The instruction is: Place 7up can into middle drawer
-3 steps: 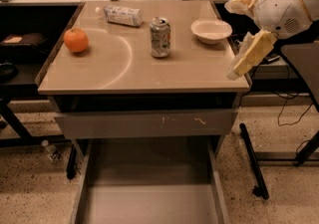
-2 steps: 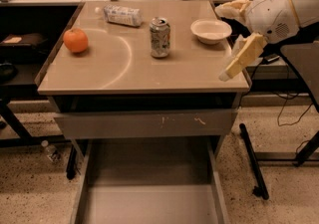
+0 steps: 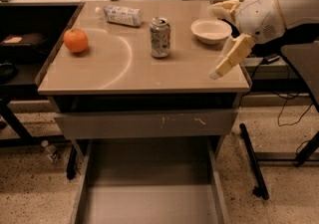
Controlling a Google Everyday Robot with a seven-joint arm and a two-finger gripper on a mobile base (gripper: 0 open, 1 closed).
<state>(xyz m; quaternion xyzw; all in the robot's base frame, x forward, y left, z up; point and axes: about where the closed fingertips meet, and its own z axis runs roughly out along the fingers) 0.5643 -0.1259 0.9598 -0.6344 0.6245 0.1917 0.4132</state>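
the small silvery-white aluminium 7up can with dark mottled print (image 3: 160, 37) stands upright near the back-middle of the tan table top (image 3: 124, 71), in the same spot as a second ago, so no grasp has begun. what has changed is the arm: the pale cream two-finger gripper (image 3: 230, 57) has crept leftward from beyond the table's right side and now hangs over the right front corner, angled down toward the surface and well apart from the can. it carries nothing, and whether it is spread wide or closed cannot be told from here. judging by this, the work is in the approach stage, with the reach, lift and lowering all to come. just beside the gripper's path sits a shallow white round bowl (image 3: 211, 31), between it and the can, so a straight sweep risks clipping the bowl's rim. further left lie a clear plastic bottle with a white label (image 3: 122, 15) on its side and a round orange fruit (image 3: 76, 40), both away from the route. below the grey scratched drawer front (image 3: 144, 124), the wide shallow grey-tan middle drawer (image 3: 149, 203) is pulled out, its flat floor bare, with thin side walls that leave ample room to drop the can once it clears the table's front edge.
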